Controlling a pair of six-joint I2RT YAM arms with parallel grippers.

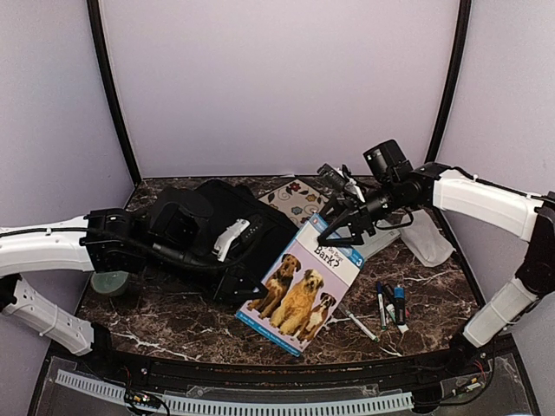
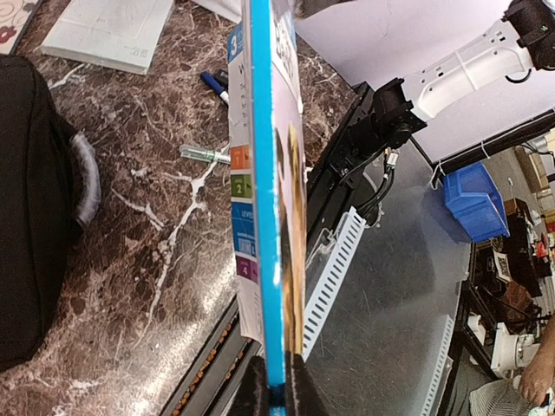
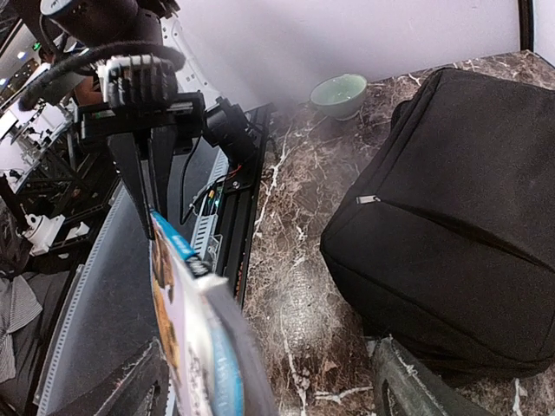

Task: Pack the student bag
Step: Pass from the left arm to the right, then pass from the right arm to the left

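Bowl: a small pale green bowl (image 1: pixel 108 282) sits on the marbled tabletop (image 1: pixel 173 321) at the bag's 8 o'clock, partly hidden under the left arm.
Student bag: the student bag (image 1: pixel 264 238) lies flat on the left half of the tabletop. It is black soft fabric, rounded and slumped. From above, its long axis runs roughly 10 o'clock to 4 o'clock, and the curved grey-white handle (image 1: pixel 231 238) lies in the 4 o'clock half. The arm covers its left end.
Left gripper: the left gripper (image 2: pixel 276 394) is pinched narrow on the spine of the dog book (image 1: pixel 303 290).
Dog book: thin, glossy and blue-bordered, it is held tilted off the tabletop at the bag's 4 o'clock.
Right gripper: the right gripper (image 1: pixel 342 224) is spread wide, with the book's upper edge between its jaws. I can't tell whether they touch it.
Markers: a few markers (image 1: pixel 392 303) lie at the book's 3 o'clock, too small to make out their labels.
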